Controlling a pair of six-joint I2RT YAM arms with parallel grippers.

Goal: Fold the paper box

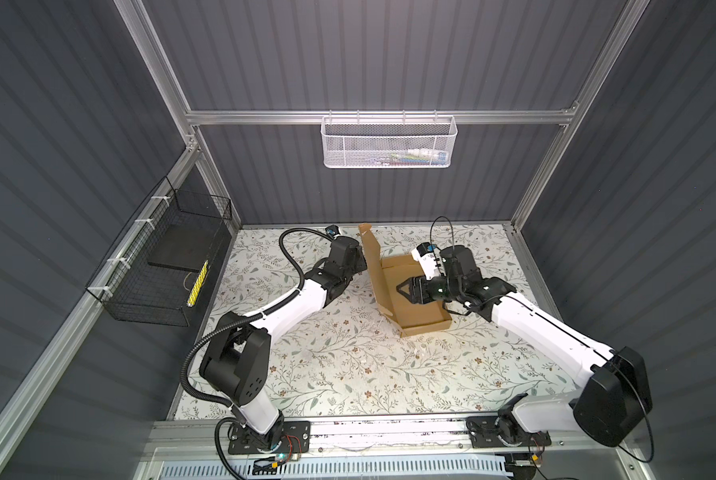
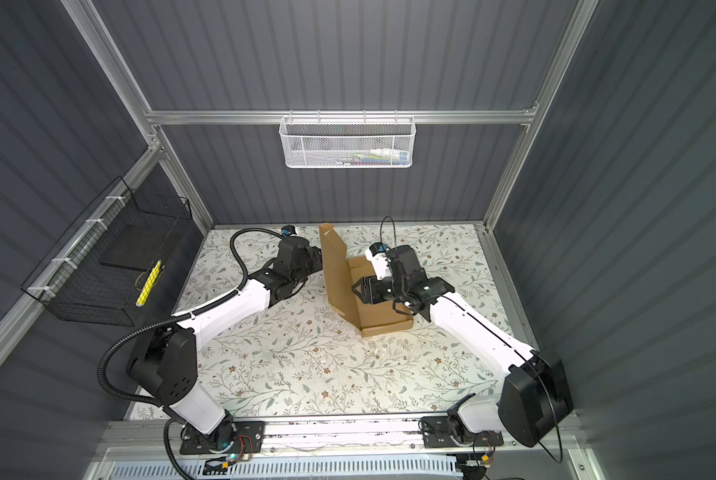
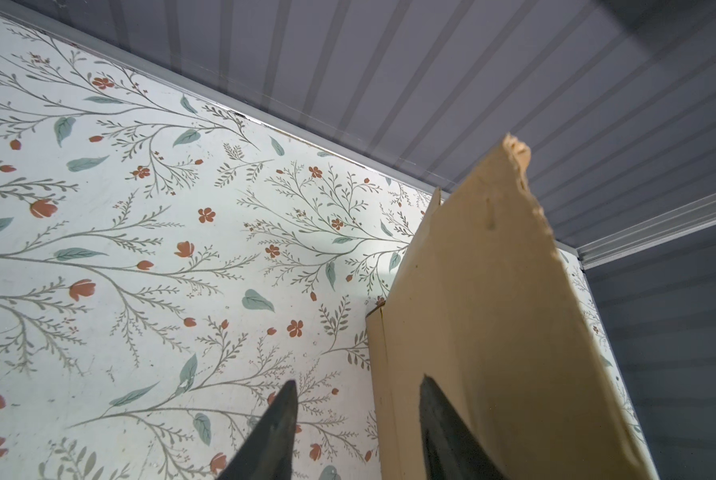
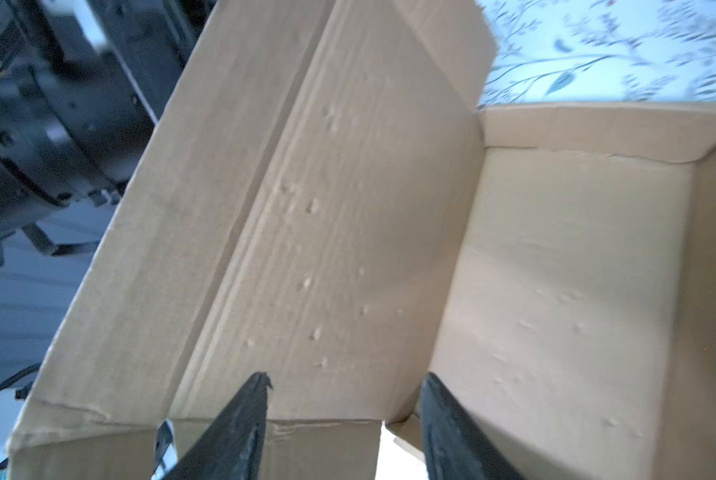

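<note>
While my left jaws are hovering open beside the raised lid (image 1: 373,266) of the plain brown corrugated cardboard box (image 1: 420,316), my right jaws are hovering open inside it.

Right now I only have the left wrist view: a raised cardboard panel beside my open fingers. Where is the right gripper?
Observer: The right gripper is on the far side of that panel, over the floor of the paper box, jaws open.
Operator: Are any tray walls up yet?
Observer: Yes, the near end wall stands upright in both top views.
</note>
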